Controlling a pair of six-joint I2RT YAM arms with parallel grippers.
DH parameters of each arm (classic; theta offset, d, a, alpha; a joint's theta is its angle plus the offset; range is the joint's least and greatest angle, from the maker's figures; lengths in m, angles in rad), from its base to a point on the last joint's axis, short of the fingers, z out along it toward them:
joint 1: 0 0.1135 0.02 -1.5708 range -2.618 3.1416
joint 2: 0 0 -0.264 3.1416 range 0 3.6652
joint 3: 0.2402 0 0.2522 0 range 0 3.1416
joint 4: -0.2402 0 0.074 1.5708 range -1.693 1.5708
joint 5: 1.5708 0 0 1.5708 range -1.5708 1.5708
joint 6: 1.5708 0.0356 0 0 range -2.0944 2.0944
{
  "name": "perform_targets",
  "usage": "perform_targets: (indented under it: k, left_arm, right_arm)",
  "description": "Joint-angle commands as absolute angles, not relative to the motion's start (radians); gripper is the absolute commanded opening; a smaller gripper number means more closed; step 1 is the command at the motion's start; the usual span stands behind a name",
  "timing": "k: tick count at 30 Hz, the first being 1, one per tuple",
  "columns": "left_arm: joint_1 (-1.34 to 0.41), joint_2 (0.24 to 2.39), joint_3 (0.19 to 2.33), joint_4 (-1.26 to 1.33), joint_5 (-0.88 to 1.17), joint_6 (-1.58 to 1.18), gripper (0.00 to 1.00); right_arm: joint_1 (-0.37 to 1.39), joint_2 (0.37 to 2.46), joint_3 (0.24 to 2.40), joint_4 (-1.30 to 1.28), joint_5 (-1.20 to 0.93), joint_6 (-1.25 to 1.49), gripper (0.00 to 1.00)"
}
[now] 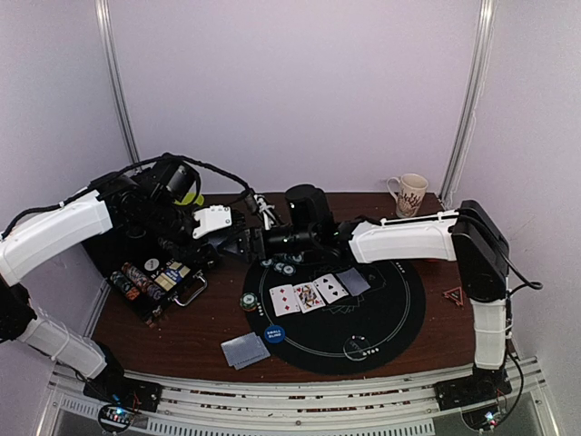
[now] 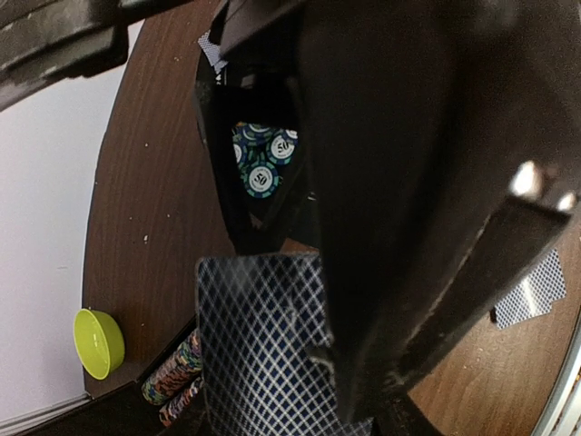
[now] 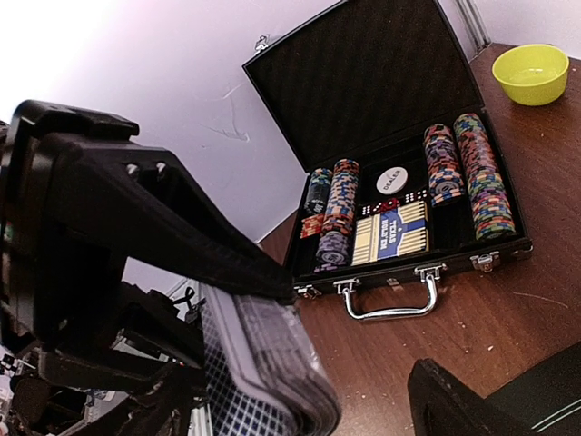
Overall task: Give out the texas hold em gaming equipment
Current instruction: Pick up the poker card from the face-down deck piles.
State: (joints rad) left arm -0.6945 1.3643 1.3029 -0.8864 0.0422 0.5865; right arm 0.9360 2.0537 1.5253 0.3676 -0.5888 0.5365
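**Q:** What occupies the left of the table?
**A:** An open black case (image 3: 363,82). It holds rows of stacked chips (image 3: 472,186), a boxed pack and a white dealer disc (image 3: 389,183). A green bowl (image 3: 531,73) stands beyond the case, near the wall.

**Q:** Where are the two claws?
**A:** The left claw (image 1: 241,240) and the right claw (image 1: 272,242) meet tip to tip over the far left edge of the round black mat (image 1: 390,318). A deck of cards (image 2: 259,354) with blue lattice backs hangs between them, clear of the table and lying against a dark finger. The views do not settle which claw bears it. Whether either claw stands apart or is clamped on the deck cannot be told.

**Q:** What is laid out below them, from left to right?
**A:**
- Two face-down cards (image 1: 243,350) lie on the wood just beside the mat's near left edge.
- A teal chip stack (image 1: 249,302) sits at the mat's left rim.
- A blue disc (image 1: 274,333) lies on the mat close by.
- Loose chips (image 1: 286,265) lie by the mat's far edge, under the claws.
- A row of four cards (image 1: 318,291) crosses the mat: three face up, the rightmost face down.

**Q:** And at the far right?
**A:** A patterned mug (image 1: 410,193) stands upright in the far corner, well apart from the mat.
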Motion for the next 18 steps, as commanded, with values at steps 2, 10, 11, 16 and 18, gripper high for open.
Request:
perform_targets:
  k: [2, 10, 11, 16, 18]
  left_arm:
    - [-0.691, 1.355, 1.333, -0.851, 0.076, 0.608, 0.46]
    - [-0.692, 1.347, 1.316, -0.851, 0.062, 0.625, 0.46]
    - [-0.691, 1.347, 1.314, -0.851, 0.062, 0.627, 0.46]
    - [-0.691, 1.352, 1.315, -0.852, 0.045, 0.632, 0.46]
    - [-0.691, 1.356, 1.315, -0.857, 0.044, 0.633, 0.46]
  right_arm:
    - [0.934, 2.085, 1.575, 0.327, -0.539, 0.504, 0.82]
    - [0.929, 2.039, 1.557, 0.240, -0.468, 0.473, 0.74]
    - [0.928, 2.033, 1.554, 0.232, -0.465, 0.469, 0.74]
    - [0.926, 2.013, 1.567, 0.199, -0.531, 0.445, 0.75]
    - [0.923, 2.009, 1.581, 0.204, -0.598, 0.445, 0.78]
